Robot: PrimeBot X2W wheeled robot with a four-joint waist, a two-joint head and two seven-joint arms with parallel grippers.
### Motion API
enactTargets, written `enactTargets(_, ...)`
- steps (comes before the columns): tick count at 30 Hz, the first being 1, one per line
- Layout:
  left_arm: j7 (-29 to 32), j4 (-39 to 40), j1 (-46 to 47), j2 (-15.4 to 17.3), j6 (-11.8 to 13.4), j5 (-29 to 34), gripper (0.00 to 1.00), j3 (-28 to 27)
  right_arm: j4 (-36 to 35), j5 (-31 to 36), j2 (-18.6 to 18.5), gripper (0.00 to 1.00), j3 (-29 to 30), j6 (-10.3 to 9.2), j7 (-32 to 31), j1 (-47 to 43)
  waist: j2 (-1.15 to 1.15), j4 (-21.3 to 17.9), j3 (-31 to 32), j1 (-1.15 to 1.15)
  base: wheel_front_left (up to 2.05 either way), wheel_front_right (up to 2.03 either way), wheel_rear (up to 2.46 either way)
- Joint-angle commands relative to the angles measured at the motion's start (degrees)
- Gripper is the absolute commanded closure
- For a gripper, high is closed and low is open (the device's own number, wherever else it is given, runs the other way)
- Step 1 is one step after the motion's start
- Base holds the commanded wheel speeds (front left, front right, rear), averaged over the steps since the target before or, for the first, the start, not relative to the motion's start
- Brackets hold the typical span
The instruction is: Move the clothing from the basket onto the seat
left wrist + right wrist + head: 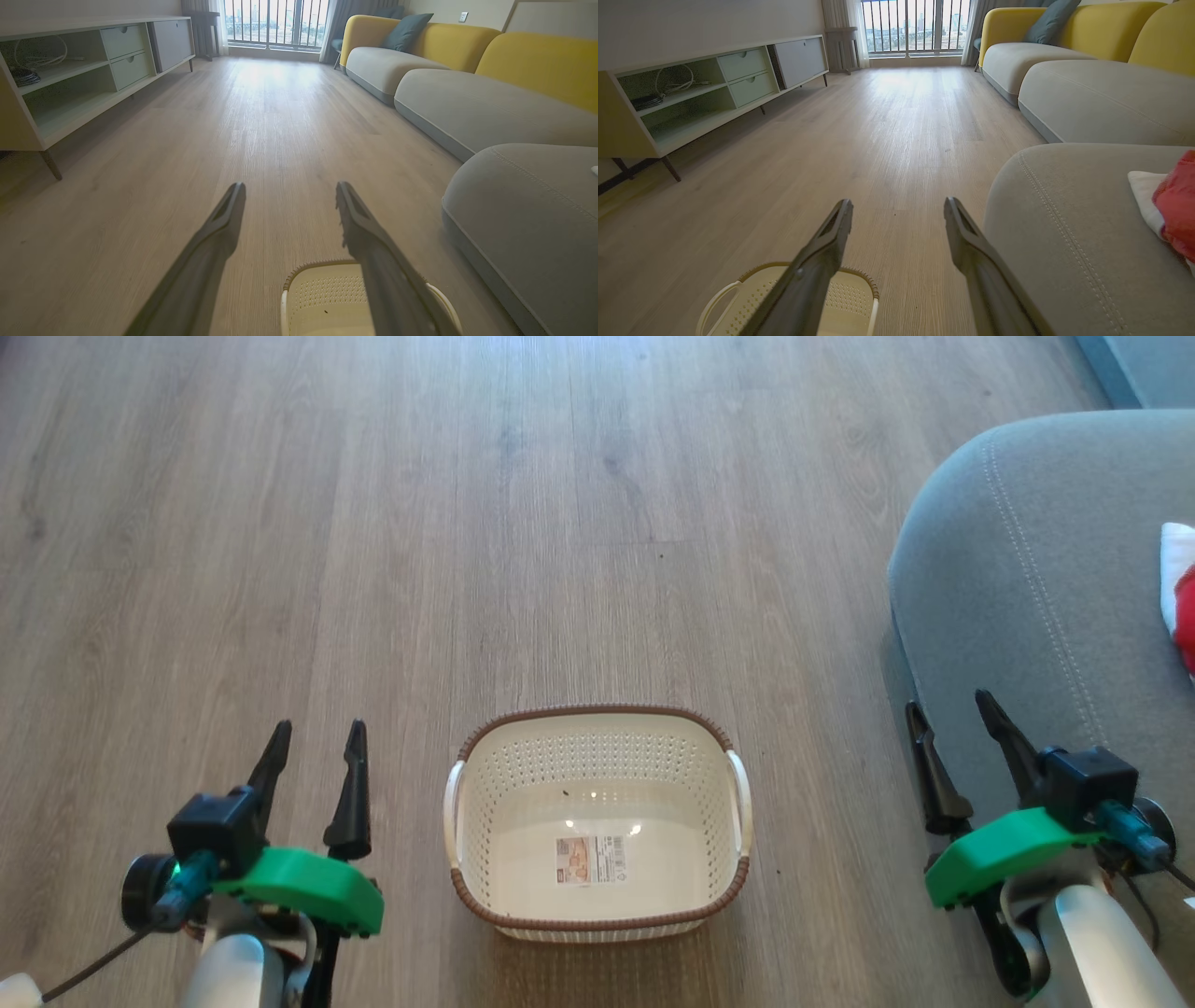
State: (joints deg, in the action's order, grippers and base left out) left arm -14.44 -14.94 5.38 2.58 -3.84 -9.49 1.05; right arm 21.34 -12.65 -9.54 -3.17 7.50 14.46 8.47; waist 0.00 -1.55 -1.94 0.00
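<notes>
The cream basket (597, 756) with a brown rim stands on the wood floor between my arms, holding nothing but a sticker on its bottom. Red and white clothing (1180, 593) lies on the grey seat (1008, 569) at the right edge. My left gripper (317, 733) hangs open to the left of the basket, nothing between its fingers. Open too, my right gripper (952, 709) sits right of the basket, beside the seat's rounded front. The right wrist view has the clothing (1174, 210) on the seat (1064, 224) and the basket (850, 298) low down; the left wrist view catches the basket (322, 298).
A row of grey sofa cushions (467, 107) with yellow backs runs along the right. A low cabinet (84, 74) with drawers and open shelves lines the left wall. Bare wood floor (467, 523) stretches ahead to a balcony window.
</notes>
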Motion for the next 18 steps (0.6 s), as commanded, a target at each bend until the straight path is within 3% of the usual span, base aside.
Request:
enactTargets(1,-0.6,2.3,1.3,0.3,-0.6,-0.7,0.00,-2.0,-1.5,-0.3,0.0,0.00,-0.7,-0.01,0.5,1.4,0.00,0.2,0.0,0.00,0.00,0.00,0.00)
enactTargets(2,0.0,0.3,0.0,0.0,-0.6,-0.7,1.00,0.0,0.3,-0.1,0.3,1.00,0.5,0.00,0.0,0.0,0.00,0.2,0.0,0.00,0.00,0.00,0.00)
enactTargets(18,2.7,-1.4,-0.1,0.0,-1.0,-9.7,1.00,-0.8,1.1,-9.0,1.3,1.00,1.6,0.01,-2.5,-0.4,0.00,0.4,0.2,0.00,0.00,0.00,0.00)
